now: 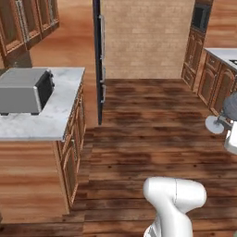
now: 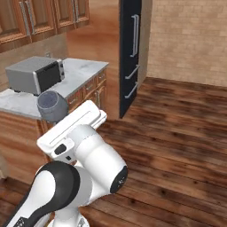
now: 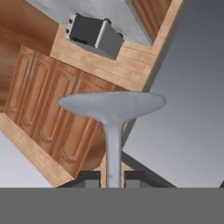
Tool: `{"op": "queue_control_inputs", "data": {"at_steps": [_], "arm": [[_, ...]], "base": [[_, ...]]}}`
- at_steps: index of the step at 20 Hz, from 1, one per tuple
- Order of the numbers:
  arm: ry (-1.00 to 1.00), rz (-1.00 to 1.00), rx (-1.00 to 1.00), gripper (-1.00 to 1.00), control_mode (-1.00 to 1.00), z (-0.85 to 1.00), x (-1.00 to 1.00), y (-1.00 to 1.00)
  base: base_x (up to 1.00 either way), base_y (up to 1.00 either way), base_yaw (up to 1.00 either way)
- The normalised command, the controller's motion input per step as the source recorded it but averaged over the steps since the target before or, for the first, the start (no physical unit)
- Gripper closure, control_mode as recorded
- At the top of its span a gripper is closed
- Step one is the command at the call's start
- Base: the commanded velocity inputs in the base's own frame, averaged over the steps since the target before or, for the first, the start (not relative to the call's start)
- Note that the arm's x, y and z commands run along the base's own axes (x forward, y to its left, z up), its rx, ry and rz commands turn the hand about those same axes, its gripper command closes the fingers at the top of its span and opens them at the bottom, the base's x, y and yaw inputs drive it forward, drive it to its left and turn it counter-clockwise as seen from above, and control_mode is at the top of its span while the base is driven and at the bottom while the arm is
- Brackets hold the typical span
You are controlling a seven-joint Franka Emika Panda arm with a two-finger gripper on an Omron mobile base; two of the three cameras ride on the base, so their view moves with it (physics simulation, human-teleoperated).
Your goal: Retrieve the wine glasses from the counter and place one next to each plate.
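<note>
My gripper is shut on the thin stem of a translucent bluish-grey wine glass. In the hand view its round foot spreads out above the dark fingertips. The glass's rounded bowl shows just beyond my white hand in the right base view, in the air beside the counter's front. At the right edge of the left base view the same wine glass hangs over the wooden floor. The short marble counter over brown cabinets stands to the left. The plates are out of view.
A grey toaster oven sits on the counter. A tall dark fridge stands just past the counter's end. More brown cabinets with a marble top line the far right. Wooden floor lies between them.
</note>
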Motion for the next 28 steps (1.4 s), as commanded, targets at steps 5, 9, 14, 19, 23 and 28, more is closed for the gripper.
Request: {"op": "queue_control_inputs", "data": {"at_steps": [5, 9, 14, 19, 23, 28], "arm": [[0.0, 0.0, 0.0, 1.0, 1.0, 0.0, 0.0, 0.0], [0.0, 0.0, 0.0, 1.0, 1.0, 0.0, 0.0, 0.0], [0.0, 0.0, 0.0, 1.0, 1.0, 0.0, 0.0, 0.0], [0.0, 0.0, 0.0, 1.0, 1.0, 0.0, 0.0, 0.0], [0.0, 0.0, 0.0, 1.0, 1.0, 0.0, 0.0, 0.0], [0.0, 0.0, 0.0, 1.0, 1.0, 0.0, 0.0, 0.0]], "base": [[-0.34, -1.0, -0.16], [-0.27, -1.0, -0.01], [-0.2, -1.0, 0.17], [-0.32, -1.0, 0.27], [-0.73, -1.0, 0.07], [-0.52, -1.0, 0.0]]}}
